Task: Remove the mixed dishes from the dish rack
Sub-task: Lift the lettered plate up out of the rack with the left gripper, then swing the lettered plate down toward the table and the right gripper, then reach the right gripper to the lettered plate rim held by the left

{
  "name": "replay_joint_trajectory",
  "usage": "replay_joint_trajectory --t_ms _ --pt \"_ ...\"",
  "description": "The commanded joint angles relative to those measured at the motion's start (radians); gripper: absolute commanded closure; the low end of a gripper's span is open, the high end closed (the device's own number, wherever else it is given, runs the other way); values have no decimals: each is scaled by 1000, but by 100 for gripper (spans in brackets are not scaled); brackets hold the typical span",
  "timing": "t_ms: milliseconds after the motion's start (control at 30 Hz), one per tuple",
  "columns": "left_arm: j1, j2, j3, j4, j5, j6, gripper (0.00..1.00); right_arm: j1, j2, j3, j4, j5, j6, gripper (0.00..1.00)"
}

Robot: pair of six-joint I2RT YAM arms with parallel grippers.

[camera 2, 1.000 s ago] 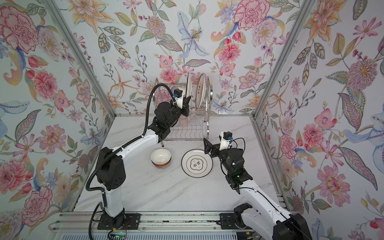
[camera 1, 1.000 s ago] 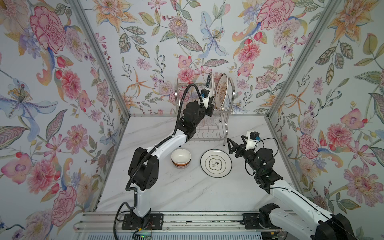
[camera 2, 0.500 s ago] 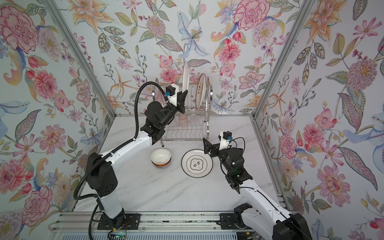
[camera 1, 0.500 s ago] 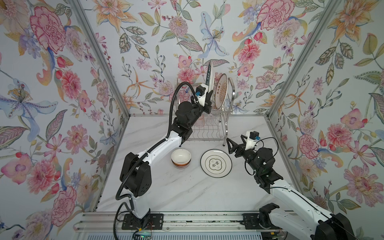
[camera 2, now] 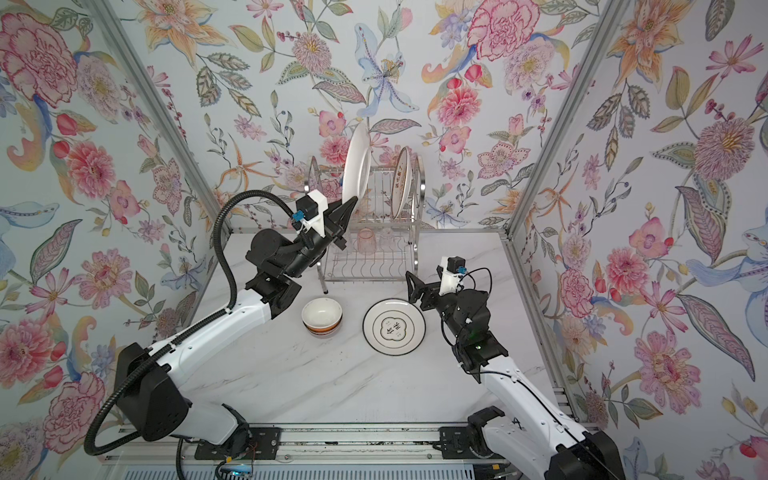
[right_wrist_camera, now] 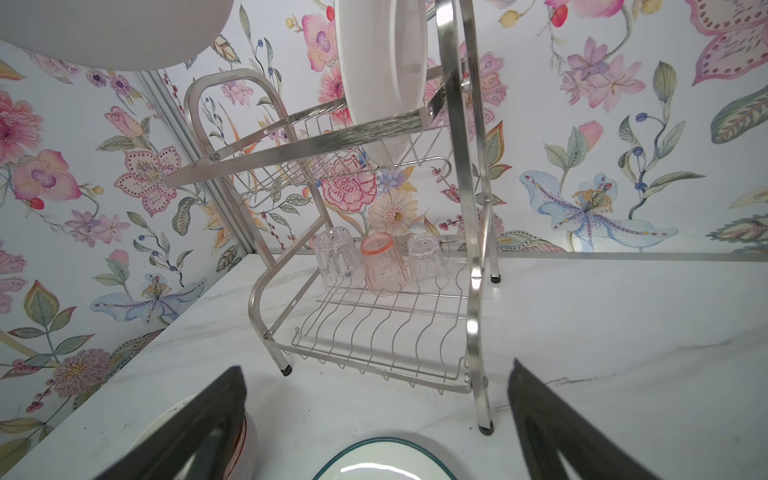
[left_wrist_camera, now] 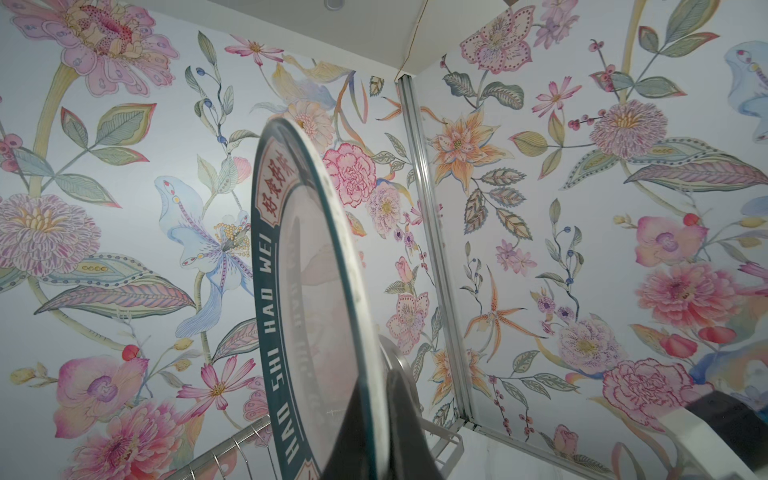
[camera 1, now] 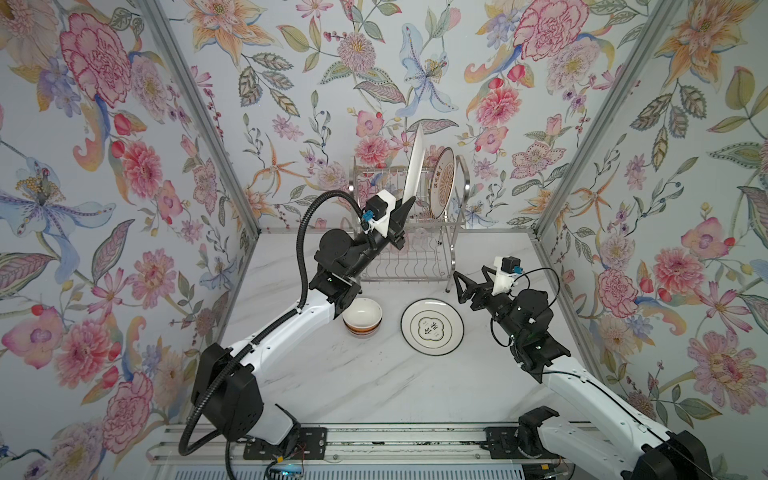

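Though plate looks white overhead, wrist shows lettering.

The left arm and right arm have white shells and black joints. A black ribbed hose loops beside the left one. The left pincer and right pincer are black.

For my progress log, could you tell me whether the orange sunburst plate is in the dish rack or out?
In: the orange sunburst plate stands on edge in the upper shelf of the dish rack.
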Motion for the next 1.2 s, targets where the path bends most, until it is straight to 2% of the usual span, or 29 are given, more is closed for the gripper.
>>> replay_joint_trajectory --t_ms 0,133,200,233,333,467,733,933,1167 --pt "-10 -108 -84 70 77 67 100 -26 -29 31 -75 -29 60 1" --pt "-18 -213 -176 -39 97 144 100 -61 -57 35 -136 -56 108 1" --pt "-36 -271 -236 -89 89 235 100 -77 -69 42 -181 -68 132 1" --pt "-47 -296 -264 -108 75 275 100 -82 -73 46 -202 -69 144 1" --pt "-96 -365 -347 -147 -67 373 100 -101 -75 70 -287 -76 182 1" --pt "-130 -415 -387 -274 -106 468 100 -122 -56 125 -417 -96 234 1" --pt "-196 -463 -480 -424 -237 645 100 -157 -48 159 -516 -188 297 1" --pt "-225 -454 -565 -379 -348 792 100 -210 -30 168 -520 -298 338 1" --pt "-249 -354 -596 -351 -422 954 100 -265 18 208 -513 -458 360 5"
